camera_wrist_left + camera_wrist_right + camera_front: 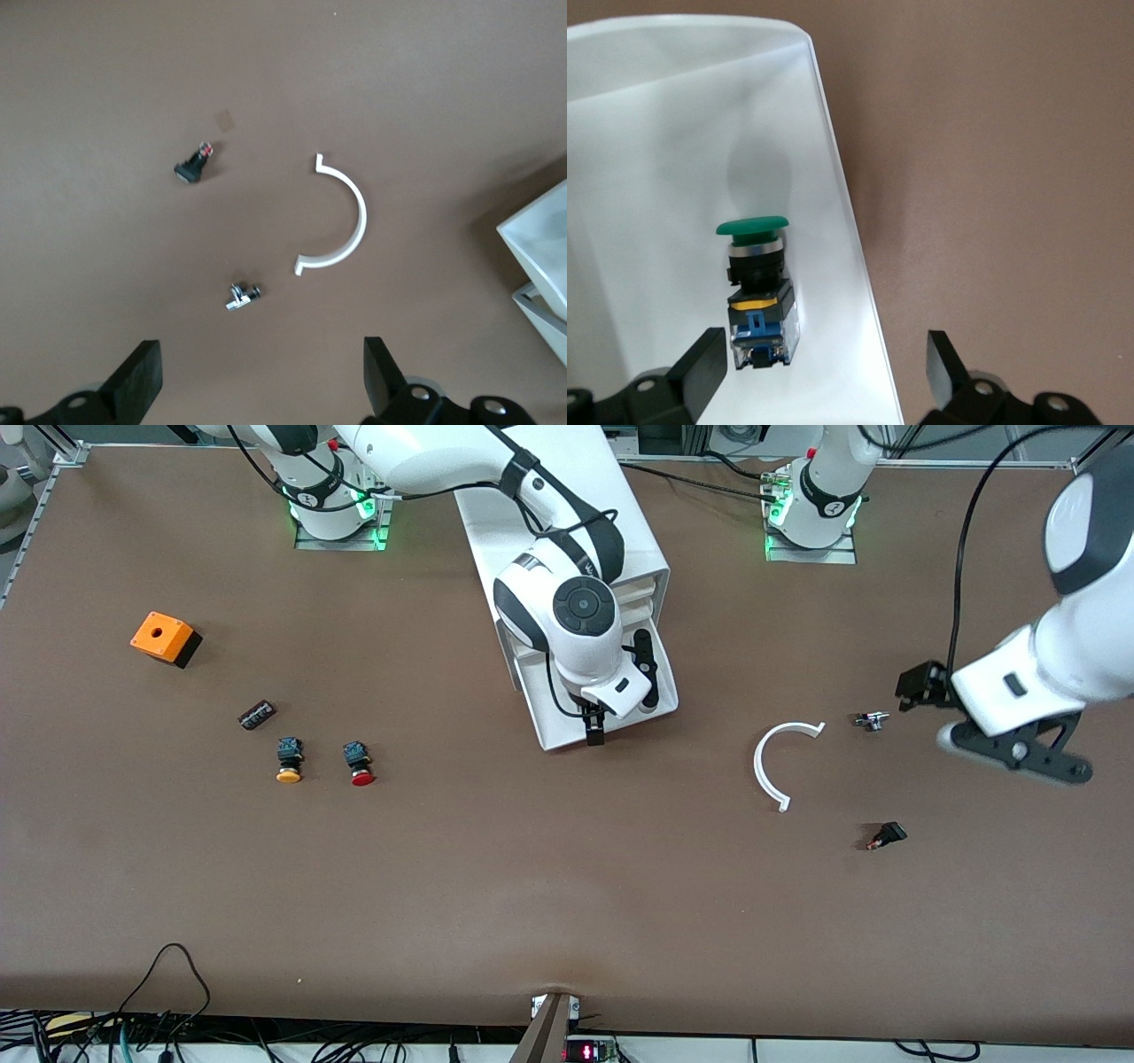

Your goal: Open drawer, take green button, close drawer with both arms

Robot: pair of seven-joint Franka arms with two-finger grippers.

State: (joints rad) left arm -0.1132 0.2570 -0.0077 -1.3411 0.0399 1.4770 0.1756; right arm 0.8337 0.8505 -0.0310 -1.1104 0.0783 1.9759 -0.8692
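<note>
The green-capped button (757, 292) lay on its side in the pulled-out drawer (567, 731) of the white cabinet (567, 531) at mid-bench. Small, rigid and probably light, with a smooth rounded cap likely to slip, it looked best taken across its squarer black-and-blue body. The right gripper (824, 372) hung over the drawer's edge, fingers spread wide, grasping and touching nothing. The left gripper (261, 381), equally released and empty, was moving over the bench's left-arm end, above a white curved strip (780, 760) and a small metal part (872, 720).
</note>
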